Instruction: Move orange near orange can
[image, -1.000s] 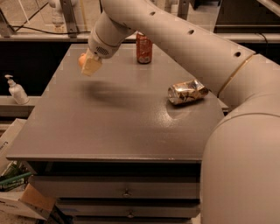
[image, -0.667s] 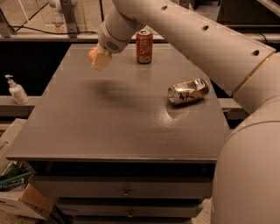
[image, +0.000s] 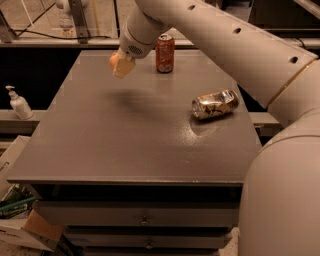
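1. Robot arm (image: 240, 45): big cream arm. It enters at the near-right, arches over the orange can (image: 215, 104) & reaches past it twd the far picture-left.
2. Tabletop (image: 125, 150): grey, flat. The orange can lies on its right half. Drawers (image: 145, 219) sit under the front edge, well nearer the camera than the orange can.
3. Cardboard box (image: 25, 232): on the floor, far down & picture-left of the orange can.
4. Orange can: crushed, dented, silvery-gold w/ orange-brown print. It lies on its side near the right edge w/ nothing touching it.
5. Red soda can (image: 165, 53): upright, undented, beyond the orange can & somewhat picture-left, clearly apart from it. Not the target, I judge.
6. Pump bottle (image: 18, 103): on a ledge off the tabletop, far picture-left of the orange can, approx level w/ it.
7. Claw (image: 121, 69): in the air over the tabletop, beyond & well picture-left of the orange can. It's clamped on the orange, carrying it clear of the surface.
8. Orange (image: 114, 60): only a small part shows at the claw's picture-left side. It's lifted & well apart from the orange can.
9. Progress, my read: the pick-up is done & the fruit is airborne, but the gap to the orange can isn't closed yet. Left to do: carry it across twd the orange can, lower it beside the can w/o nudging it, let go & back off.
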